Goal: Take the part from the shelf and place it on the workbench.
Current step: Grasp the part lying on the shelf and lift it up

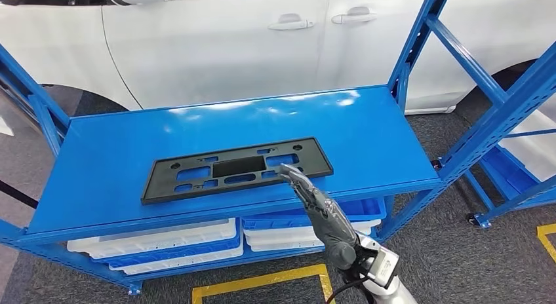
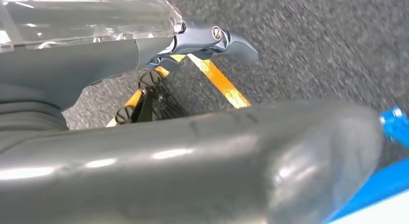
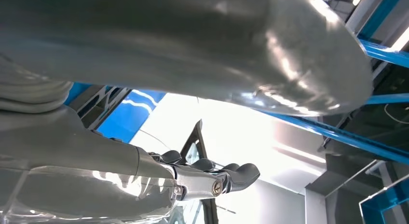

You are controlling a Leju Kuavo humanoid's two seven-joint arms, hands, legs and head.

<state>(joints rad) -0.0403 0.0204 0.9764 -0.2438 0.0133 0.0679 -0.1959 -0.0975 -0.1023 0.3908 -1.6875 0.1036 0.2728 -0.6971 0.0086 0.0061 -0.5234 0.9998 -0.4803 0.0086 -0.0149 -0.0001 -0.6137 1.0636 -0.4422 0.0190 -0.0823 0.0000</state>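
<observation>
The right hand (image 1: 319, 206) reaches up from below, its fingers stretched out straight and close together, their tips in the air, clear of the part (image 1: 237, 169). They do not grip it. The part, a flat black plastic plate with cutouts and no readable markings, lies on the glossy blue shelf (image 1: 98, 166). The left hand (image 2: 212, 43) hangs over grey carpet, holding nothing.

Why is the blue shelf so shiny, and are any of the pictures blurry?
Head view: lamps glare white on the blue shelf behind the sharply focused black part. Left wrist view: the grey floor is smeared with blur. Right wrist view: a washed-out white patch behind the right hand.
</observation>
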